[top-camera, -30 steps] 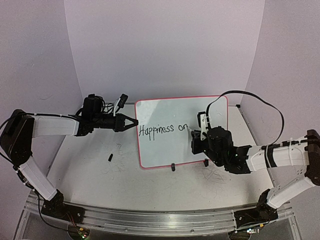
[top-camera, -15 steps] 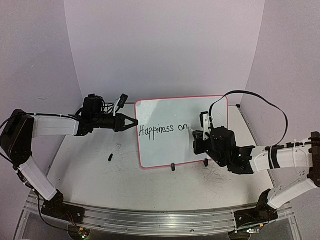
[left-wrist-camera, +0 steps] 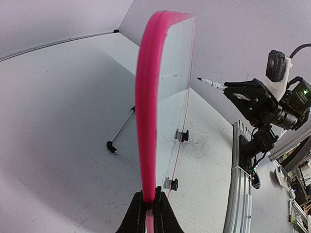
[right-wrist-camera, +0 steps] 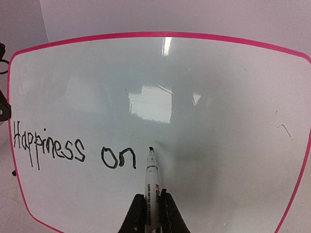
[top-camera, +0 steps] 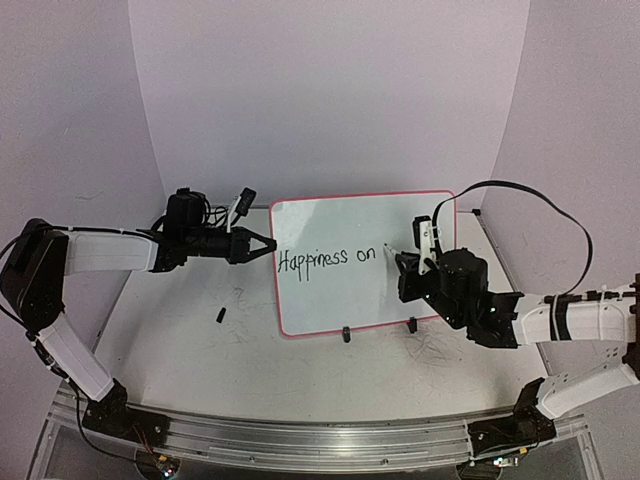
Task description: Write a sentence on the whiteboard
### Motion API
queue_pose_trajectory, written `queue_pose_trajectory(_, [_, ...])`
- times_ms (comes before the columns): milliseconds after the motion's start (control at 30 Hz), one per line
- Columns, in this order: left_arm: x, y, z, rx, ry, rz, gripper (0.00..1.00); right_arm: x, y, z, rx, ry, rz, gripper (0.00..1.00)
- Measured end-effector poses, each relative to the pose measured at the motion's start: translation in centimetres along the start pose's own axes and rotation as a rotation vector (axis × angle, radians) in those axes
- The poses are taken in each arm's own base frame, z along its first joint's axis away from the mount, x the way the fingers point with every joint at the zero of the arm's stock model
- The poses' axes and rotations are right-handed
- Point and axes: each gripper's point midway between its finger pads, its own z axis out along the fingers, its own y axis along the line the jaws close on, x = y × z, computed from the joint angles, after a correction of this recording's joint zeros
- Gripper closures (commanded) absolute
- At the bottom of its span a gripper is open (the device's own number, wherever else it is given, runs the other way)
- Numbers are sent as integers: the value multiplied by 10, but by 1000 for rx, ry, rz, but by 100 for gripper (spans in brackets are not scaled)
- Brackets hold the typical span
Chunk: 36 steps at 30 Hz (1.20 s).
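Two arms, one whiteboard, upright near table centre.
Whiteboard stands on black feet; the sentence reads "Happiness on", running from its 9 o'clock edge toward mid-face. Left gripper is clenched on the rim at 9 o'clock. Right gripper grasps a marker, tip just at 3 o'clock of "on"; contact uncertain.

The white table carries the whiteboard, which stands on two black feet with a thin wire prop behind. A small black piece lies left of it, apart. Faint grey scribbles mark the surface near the right foot.
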Motion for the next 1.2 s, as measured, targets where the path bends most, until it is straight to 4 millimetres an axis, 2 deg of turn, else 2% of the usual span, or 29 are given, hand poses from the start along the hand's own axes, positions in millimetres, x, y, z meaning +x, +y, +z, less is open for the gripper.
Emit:
queue_pose_trajectory(500, [0,0,0,0,1,7,100,17,2,9,5,38,-31,100])
queue_pose_trajectory(1200, [0,0,0,0,5,7,100,16,1,14,29,35,-26,100])
